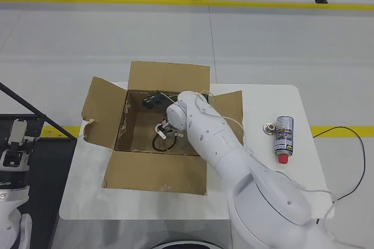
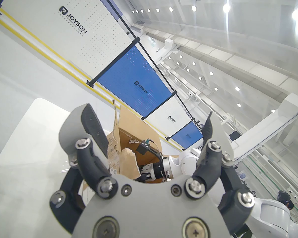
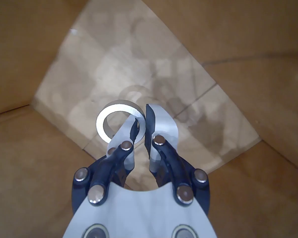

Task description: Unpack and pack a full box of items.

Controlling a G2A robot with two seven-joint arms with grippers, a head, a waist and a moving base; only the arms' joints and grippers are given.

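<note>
An open cardboard box stands on the white table with its flaps spread. My right arm reaches down into it, and the right gripper hangs above the box floor. In the right wrist view the right gripper is shut on the rim of a silver metal ring, held clear of the bare floor. My left gripper is open and holds nothing. It sits off the table's left side and faces the box.
A spray can with a red cap lies on the table right of the box, and a small round metal part rests beside it. The box walls stand close around the right gripper. Bare table lies in front of the box.
</note>
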